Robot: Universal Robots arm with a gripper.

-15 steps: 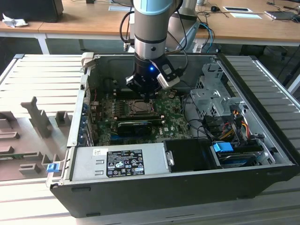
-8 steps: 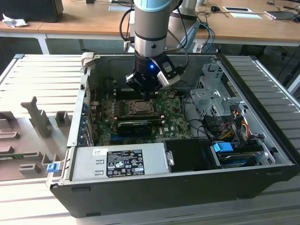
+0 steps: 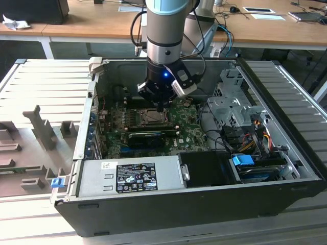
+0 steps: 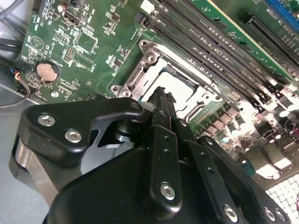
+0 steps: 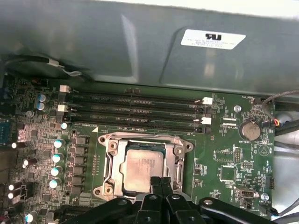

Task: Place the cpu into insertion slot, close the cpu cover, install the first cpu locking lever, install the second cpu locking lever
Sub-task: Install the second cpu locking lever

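Gripper (image 5: pixel 160 181) pressed together, empty, touching edge of cover (image 5: pixel 108 161) closed over cpu (image 5: pixel 142 167) in slot (image 5: pixel 183 140). Risk: slipping sideways, scratching board (image 5: pixel 224 154).

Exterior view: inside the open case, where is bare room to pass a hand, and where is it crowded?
Little is free: a strip of motherboard between the graphics card and the cable bundle. The gripper crowds the cpu; the drive cage and power supply take up the rest.

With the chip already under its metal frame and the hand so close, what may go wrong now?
1. The hand sits at the cpu cover's edge; a push off line may bend the frame or shift the cpu.
2. The memory slots lie close beside the socket; a sideways slip might strike them.
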